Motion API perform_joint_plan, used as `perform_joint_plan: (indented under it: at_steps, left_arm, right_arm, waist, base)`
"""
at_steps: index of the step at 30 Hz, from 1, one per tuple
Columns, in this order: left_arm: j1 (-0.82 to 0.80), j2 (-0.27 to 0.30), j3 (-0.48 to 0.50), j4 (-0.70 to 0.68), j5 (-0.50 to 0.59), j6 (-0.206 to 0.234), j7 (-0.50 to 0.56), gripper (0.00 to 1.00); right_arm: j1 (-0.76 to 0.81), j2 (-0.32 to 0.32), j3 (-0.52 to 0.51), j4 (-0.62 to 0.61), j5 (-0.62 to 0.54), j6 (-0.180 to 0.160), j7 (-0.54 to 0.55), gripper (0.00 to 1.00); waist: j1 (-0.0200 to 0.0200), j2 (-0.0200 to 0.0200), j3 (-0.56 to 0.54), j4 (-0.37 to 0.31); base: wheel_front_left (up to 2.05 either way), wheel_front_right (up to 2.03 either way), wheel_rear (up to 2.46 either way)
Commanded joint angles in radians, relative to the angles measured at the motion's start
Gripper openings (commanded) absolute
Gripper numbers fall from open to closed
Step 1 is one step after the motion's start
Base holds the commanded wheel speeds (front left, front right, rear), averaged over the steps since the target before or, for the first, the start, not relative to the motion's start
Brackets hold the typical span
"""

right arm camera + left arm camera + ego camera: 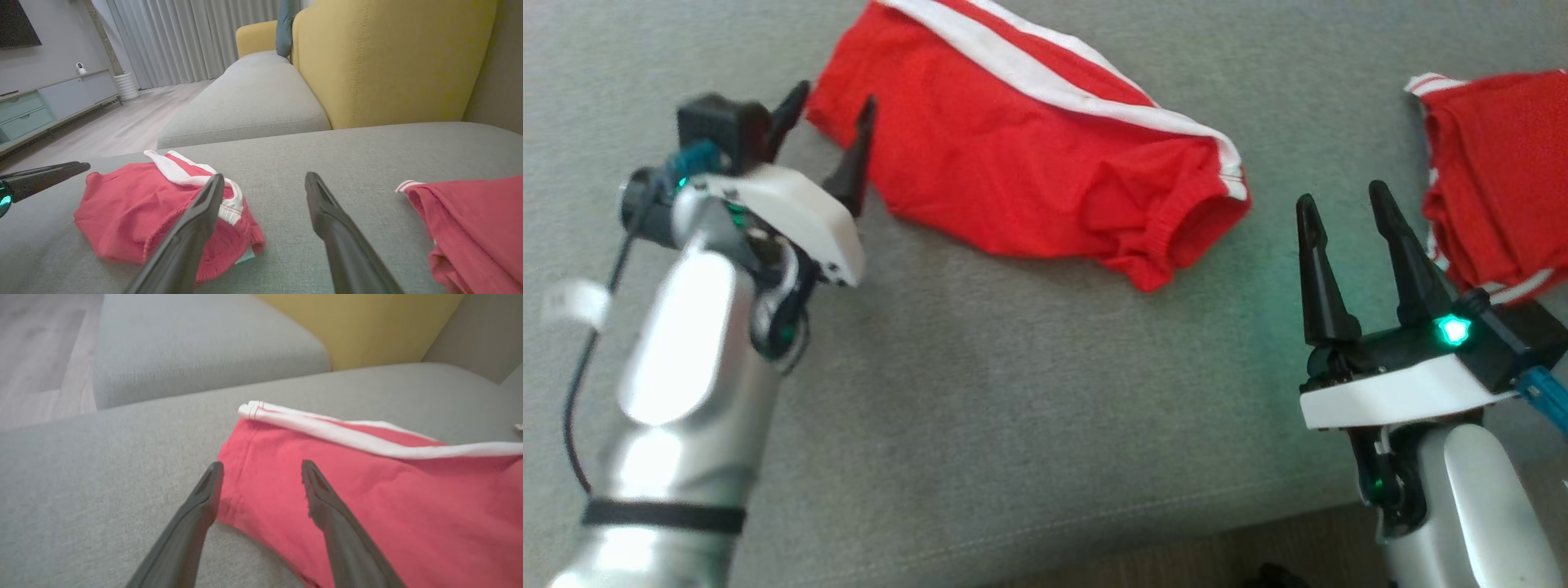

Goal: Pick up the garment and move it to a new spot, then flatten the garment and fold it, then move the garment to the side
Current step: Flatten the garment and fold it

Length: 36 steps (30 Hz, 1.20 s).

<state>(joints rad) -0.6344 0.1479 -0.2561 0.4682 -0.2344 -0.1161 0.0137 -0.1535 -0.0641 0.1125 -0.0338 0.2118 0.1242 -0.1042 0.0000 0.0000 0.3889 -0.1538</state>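
While the left gripper (835,94) stands wide and empty over a hem corner of the crumpled, white-striped red shorts (1029,155), the right gripper (1342,193) gapes equally bare near their elasticated end. The shorts lie on a grey woven sofa cushion (1013,392), with another red garment (1499,171) just beside the right gripper.

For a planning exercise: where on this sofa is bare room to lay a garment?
Widest: the grey cushion in front of the red shorts, between the left pincer and right pincer. A narrower strip separates the shorts from the other red garment. Crowded: the shorts' corner by the left pincer.
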Motion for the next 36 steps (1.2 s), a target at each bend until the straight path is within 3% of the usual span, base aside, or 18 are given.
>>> perform_joint_plan:
  at_steps: [1,13,14,15,16,17,23,29,36]
  left_arm:
    - [-0.071,0.055,0.012,0.052,-0.016,-0.006,0.044,1.00]
    - [-0.275,0.126,-0.148,0.363,-0.041,-0.014,0.248,1.00]
    - [-0.285,0.129,-0.169,0.377,-0.049,-0.014,0.268,0.91]
    - [-0.293,0.132,-0.193,0.387,-0.055,-0.014,0.285,0.55]
    - [-0.301,0.138,-0.214,0.395,-0.059,-0.014,0.293,0.32]
    - [-0.307,0.142,-0.238,0.402,-0.063,-0.014,0.301,0.00]
    - [-0.326,0.170,-0.292,0.424,-0.072,-0.009,0.238,0.00]
    - [-0.216,0.158,-0.224,0.381,-0.139,0.061,0.110,0.00]
    - [0.034,0.145,-0.146,0.179,-0.235,0.143,0.018,0.00]
  right_arm:
    - [-0.014,0.008,0.024,-0.025,0.014,0.007,-0.004,1.00]
    - [-0.012,0.013,0.027,-0.003,0.036,0.007,-0.022,1.00]
    - [-0.012,0.013,0.027,-0.002,0.037,0.007,-0.023,1.00]
    - [-0.013,0.013,0.027,-0.003,0.039,0.007,-0.023,1.00]
    - [-0.013,0.013,0.027,-0.003,0.043,0.007,-0.021,1.00]
    - [-0.014,0.013,0.028,-0.003,0.047,0.007,-0.019,1.00]
    - [-0.013,0.014,0.030,0.000,0.057,0.007,-0.015,1.00]
    - [0.018,0.014,0.020,0.000,0.056,0.007,-0.001,1.00]
    - [0.056,0.011,0.003,-0.024,0.048,0.007,0.040,1.00]
  waist:
    - [0.0000,0.0000,0.018,-0.034]
    - [0.0000,0.0000,0.036,-0.073]
    - [0.0000,0.0000,0.036,-0.073]
    - [0.0000,0.0000,0.037,-0.073]
    - [0.0000,0.0000,0.039,-0.073]
    - [0.0000,0.0000,0.041,-0.074]
    - [0.0000,0.0000,0.040,-0.069]
    - [0.0000,0.0000,-0.002,-0.037]
    - [0.0000,0.0000,-0.056,0.036]
  base:
    - [0.00,0.00,0.00]
    - [0.00,0.00,0.00]
    - [0.00,0.00,0.00]
    - [0.00,0.00,0.00]
    - [0.00,0.00,0.00]
    - [0.00,0.00,0.00]
    - [0.00,0.00,0.00]
    - [0.00,0.00,0.00]
    - [0.00,0.00,0.00]
